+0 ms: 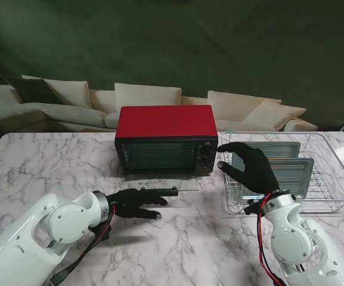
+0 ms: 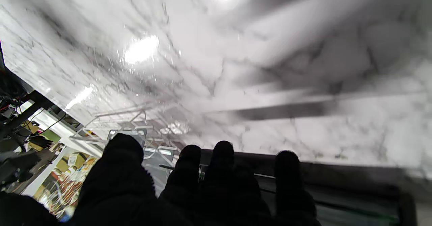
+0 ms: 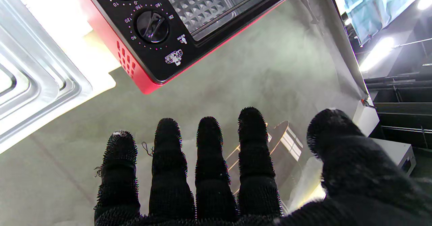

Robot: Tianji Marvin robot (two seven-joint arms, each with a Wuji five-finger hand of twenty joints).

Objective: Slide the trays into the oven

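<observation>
Marble table, sofa behind. Left hand flat by oven door handle, grip unclear; right hand spread, empty, over trays.

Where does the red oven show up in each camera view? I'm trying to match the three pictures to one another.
Stand view: the red oven sits mid-table, door folded down toward me, left of the wire rack.
Left wrist view: no red body shows; the dark panel past the fingertips may be its door, but I cannot tell.
Right wrist view: its knob-panel corner shows at the top edge, left of centre.
Shared landmark: the trays.
</observation>
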